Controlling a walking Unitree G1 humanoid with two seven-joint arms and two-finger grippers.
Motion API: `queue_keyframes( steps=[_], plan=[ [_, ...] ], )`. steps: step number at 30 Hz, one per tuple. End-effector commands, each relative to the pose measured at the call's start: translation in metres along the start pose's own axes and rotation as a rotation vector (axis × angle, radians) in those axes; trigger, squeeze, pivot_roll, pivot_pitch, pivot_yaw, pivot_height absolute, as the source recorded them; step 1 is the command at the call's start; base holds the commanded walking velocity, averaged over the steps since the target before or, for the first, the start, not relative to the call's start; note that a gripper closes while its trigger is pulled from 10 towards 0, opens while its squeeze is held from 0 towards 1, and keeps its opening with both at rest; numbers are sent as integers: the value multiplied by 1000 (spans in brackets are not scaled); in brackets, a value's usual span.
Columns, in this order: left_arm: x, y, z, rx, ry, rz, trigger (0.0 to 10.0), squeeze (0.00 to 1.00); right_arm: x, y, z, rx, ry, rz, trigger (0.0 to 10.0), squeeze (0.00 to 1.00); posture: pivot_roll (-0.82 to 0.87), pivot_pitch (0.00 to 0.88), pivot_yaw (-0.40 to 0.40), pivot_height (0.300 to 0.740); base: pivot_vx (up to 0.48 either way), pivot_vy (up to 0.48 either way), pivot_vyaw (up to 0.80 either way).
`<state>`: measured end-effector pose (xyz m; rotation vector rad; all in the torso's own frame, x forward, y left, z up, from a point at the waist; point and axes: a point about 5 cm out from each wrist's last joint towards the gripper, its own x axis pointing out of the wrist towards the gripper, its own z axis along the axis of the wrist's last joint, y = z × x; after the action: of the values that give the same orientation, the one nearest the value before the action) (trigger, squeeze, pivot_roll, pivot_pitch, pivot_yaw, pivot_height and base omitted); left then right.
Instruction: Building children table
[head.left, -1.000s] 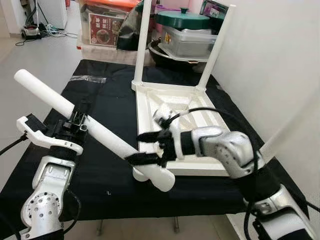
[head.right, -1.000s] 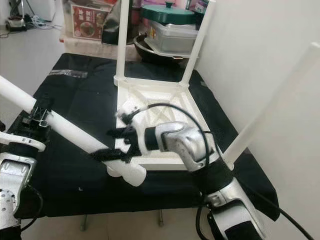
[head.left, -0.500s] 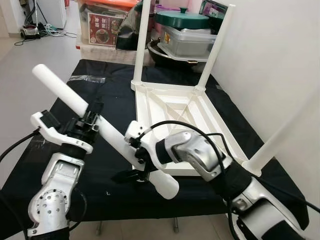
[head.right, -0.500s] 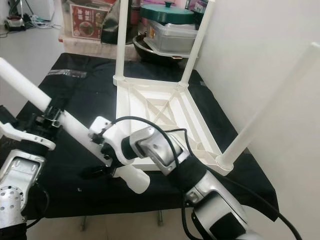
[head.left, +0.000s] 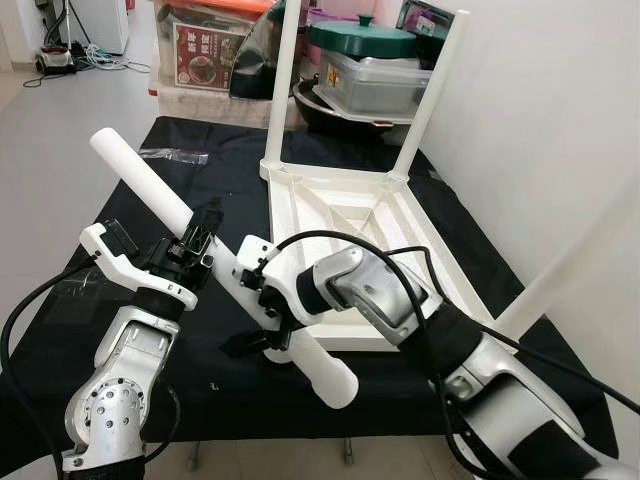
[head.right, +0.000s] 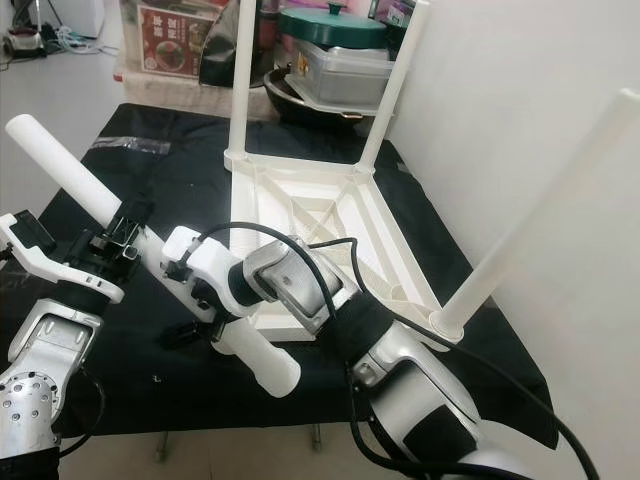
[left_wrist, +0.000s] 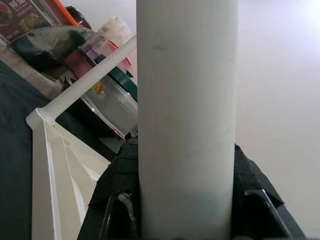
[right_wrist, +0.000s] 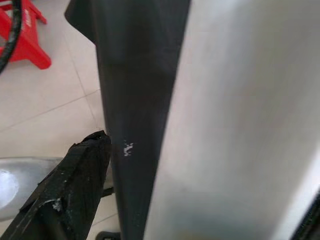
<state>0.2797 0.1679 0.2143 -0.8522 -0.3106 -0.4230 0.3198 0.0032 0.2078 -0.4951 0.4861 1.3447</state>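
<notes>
A white children's table top (head.left: 372, 228) lies upside down on the black-covered table (head.left: 200, 170). Two legs stand at its far corners and one at the near right corner (head.right: 545, 205). A loose white table leg (head.left: 150, 195) slants over the cloth, its lower end by the near left corner. My left gripper (head.left: 200, 242) is shut on its upper half; its pads (left_wrist: 117, 185) press the leg (left_wrist: 187, 115). My right gripper (head.left: 268, 325) straddles the lower half, open, with one finger (right_wrist: 70, 190) apart from the leg (right_wrist: 250, 125).
Storage boxes and a green pot lid (head.left: 365, 40) crowd the far end of the table. A white wall (head.left: 540, 120) runs close along the right side. Tiled floor (head.left: 60, 130) lies open on the left, with a red stool (right_wrist: 25, 35) below.
The loose leg has shifted right and tilted steeper with my left gripper. My right arm swung from over the table top to the left, its fingers now lower around the leg.
</notes>
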Motion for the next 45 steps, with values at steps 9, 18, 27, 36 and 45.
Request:
queue_keyframes(
  steps=[9, 18, 27, 36, 45],
  plan=[
    [5, -12, -11, -29, 9, -60, 0, 0, 6, -3, 3, 21, -22, -31, 0, 0, 98, 0, -184, 740, 0, 0, 0],
    [6, -11, -11, -30, 18, -58, 0, 0, 4, -4, 6, 40, -58, -23, 0, 0, 94, 0, -176, 740, 0, 0, 0],
    [8, -9, -16, -6, 79, -51, 10000, 0, -1, -6, 5, 50, -78, -31, 0, 0, 99, 0, -172, 740, 0, 0, 0],
    [6, -14, -8, 15, 26, -99, 10000, 1000, -25, -23, -5, 116, -106, -98, 0, 0, 105, 0, -173, 740, 0, 0, 0],
    [-2, -21, 9, -17, -12, -168, 10000, 1000, -62, -41, -16, 204, -160, -178, 0, 0, 103, 0, -172, 740, 0, 0, 0]
  ],
)
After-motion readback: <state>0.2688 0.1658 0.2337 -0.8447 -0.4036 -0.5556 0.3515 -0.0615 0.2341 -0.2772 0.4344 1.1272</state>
